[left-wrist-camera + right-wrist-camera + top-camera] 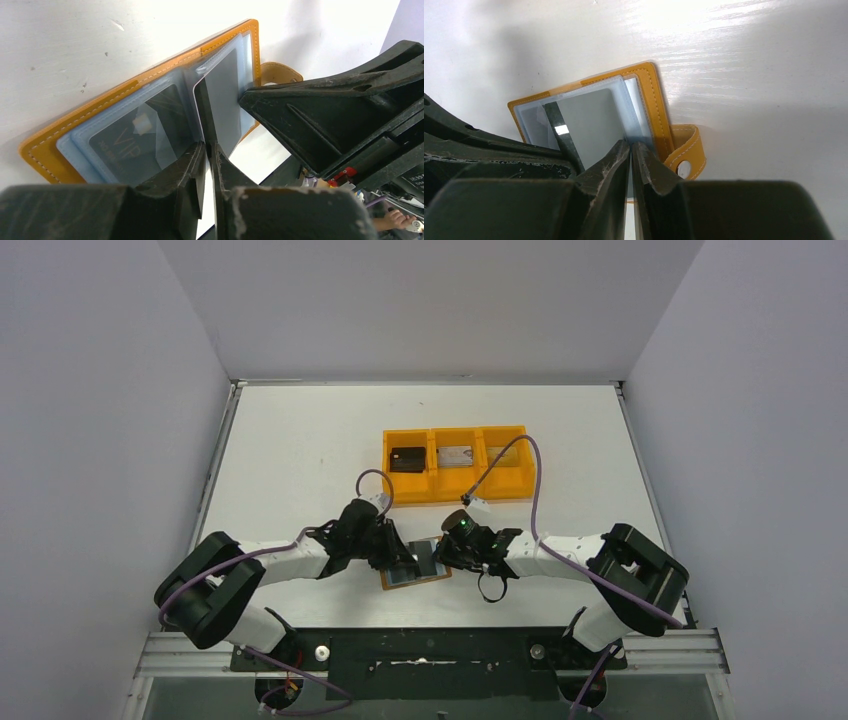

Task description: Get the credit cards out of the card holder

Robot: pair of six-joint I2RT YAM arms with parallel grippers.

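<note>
The tan-brown card holder lies open near the table's front, between my two grippers. In the left wrist view its cover holds clear sleeves, and a dark VIP card sits in one of them. My left gripper is shut on the edge of a grey card that stands partly out of a sleeve. This card also shows in the right wrist view. My right gripper is shut on a clear sleeve page of the holder. From above, the left gripper and right gripper nearly touch.
An orange three-compartment tray stands behind the holder, with a dark card and a silvery card in it. The holder's snap strap sticks out on the right. A purple cable loops over the tray's right end.
</note>
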